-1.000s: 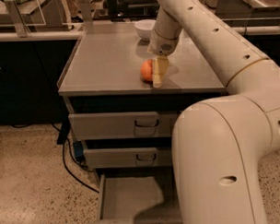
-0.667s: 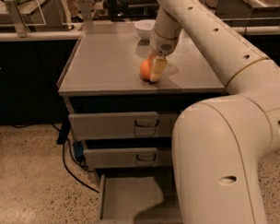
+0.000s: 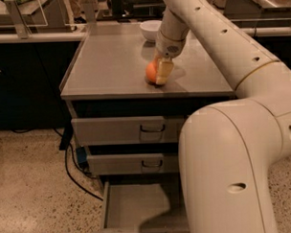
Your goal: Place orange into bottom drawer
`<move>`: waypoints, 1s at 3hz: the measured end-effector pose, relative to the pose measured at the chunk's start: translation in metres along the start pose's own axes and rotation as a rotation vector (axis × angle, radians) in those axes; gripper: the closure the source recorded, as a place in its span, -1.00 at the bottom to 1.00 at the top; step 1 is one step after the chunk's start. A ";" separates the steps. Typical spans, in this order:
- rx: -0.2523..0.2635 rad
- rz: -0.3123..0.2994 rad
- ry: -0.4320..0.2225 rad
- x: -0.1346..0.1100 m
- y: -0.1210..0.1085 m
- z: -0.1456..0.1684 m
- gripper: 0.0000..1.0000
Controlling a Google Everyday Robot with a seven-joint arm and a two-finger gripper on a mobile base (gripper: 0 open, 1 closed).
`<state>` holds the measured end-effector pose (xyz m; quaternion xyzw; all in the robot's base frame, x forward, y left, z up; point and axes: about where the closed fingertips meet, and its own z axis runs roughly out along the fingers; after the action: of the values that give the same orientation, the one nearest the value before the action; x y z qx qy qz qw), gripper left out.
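The orange rests on the grey cabinet top, near its front middle. My gripper reaches down from the arm and is closed around the orange. One pale finger covers the fruit's right side and the other finger is hidden behind it. The bottom drawer is pulled open at floor level below, showing a bare grey inside. My arm's large white body hides its right part.
A white bowl stands at the back of the cabinet top behind the gripper. Two shut drawers with dark handles sit above the open one. A black cable runs over the speckled floor at the left.
The pale finger has shifted slightly left against the orange. The orange still rests on the cabinet top and the arm has barely moved.
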<state>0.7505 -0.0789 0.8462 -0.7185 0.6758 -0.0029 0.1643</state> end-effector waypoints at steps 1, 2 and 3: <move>0.004 -0.019 -0.037 -0.007 -0.001 -0.004 1.00; 0.023 -0.065 -0.112 -0.015 0.009 -0.031 1.00; 0.083 -0.120 -0.178 -0.022 0.041 -0.091 1.00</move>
<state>0.6882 -0.0801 0.9275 -0.7477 0.6136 0.0232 0.2528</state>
